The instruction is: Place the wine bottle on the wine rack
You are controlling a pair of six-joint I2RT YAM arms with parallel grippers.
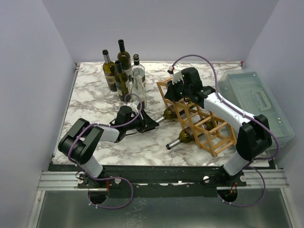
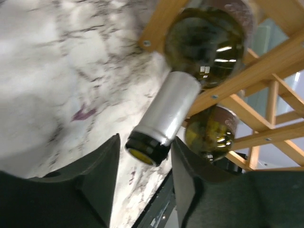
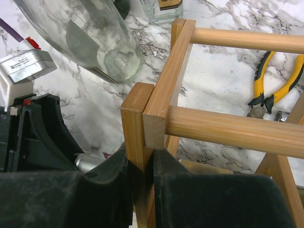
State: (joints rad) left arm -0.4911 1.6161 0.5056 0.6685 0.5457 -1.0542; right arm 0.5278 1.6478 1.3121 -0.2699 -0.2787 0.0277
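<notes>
Green-glass wine bottle (image 2: 204, 42), silver-foil neck, lies in pale wood-stick wine rack (image 2: 266, 59) upper right, cap btwn left gripper (image 2: 146, 147) jaws, slightly apart, not gripping; right gripper (image 3: 141, 161) clamps rack post.

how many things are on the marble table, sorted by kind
light wooden lattice wine rack: 1
glass bottles lying in that rack: 2
glass bottles standing at the back: 5
translucent grey-green plastic lidded box: 1
yellow-handled pliers: 1
total: 10
</notes>
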